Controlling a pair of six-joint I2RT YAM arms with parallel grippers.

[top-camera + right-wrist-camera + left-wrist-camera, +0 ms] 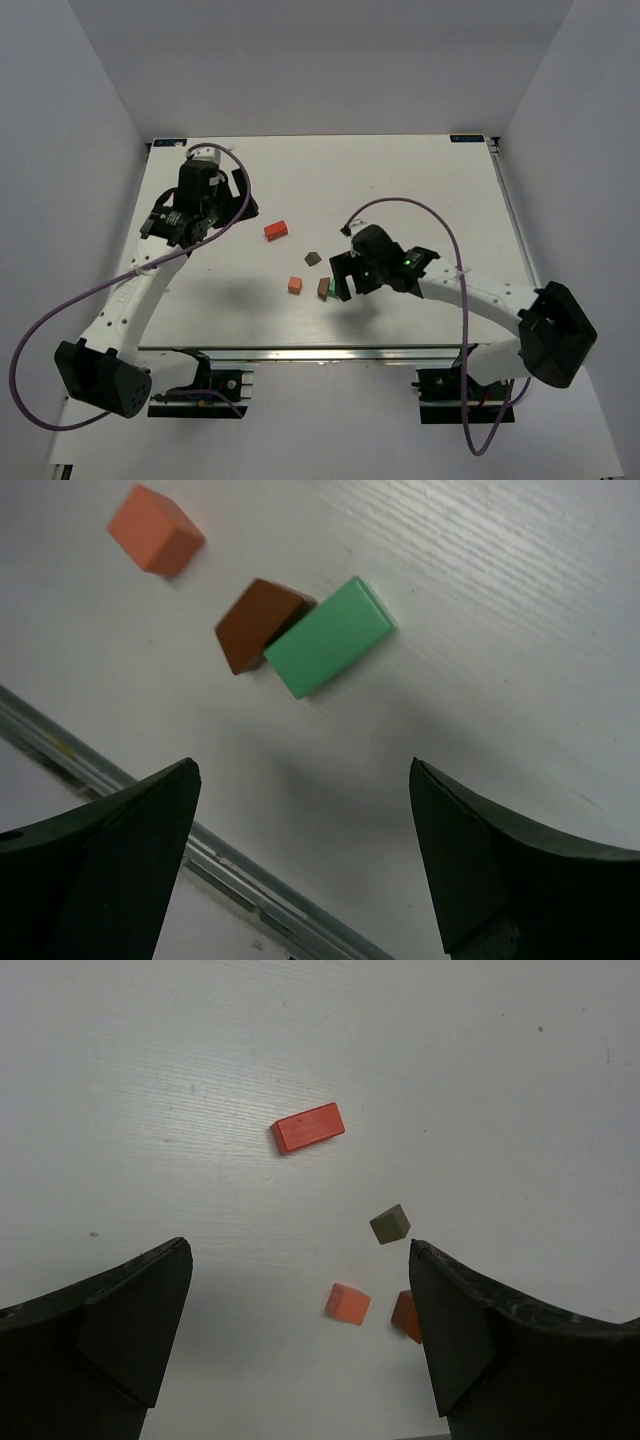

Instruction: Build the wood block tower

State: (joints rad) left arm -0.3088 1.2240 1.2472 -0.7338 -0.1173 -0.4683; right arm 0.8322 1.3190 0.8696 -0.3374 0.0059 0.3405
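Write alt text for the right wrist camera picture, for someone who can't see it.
A small orange cube, and a brown block touching a mint-green slab, lie on a white table. The right gripper, open and empty, frames the bottom corners.

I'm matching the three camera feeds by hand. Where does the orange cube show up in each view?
Top external: the orange cube sits just below the picture's centre, the left one of the nearest pair of blocks.
Left wrist: orange cube low, slightly right of centre.
Right wrist: orange cube in the upper left corner.
Shared landmark: the brown block lies close beside it in all three.
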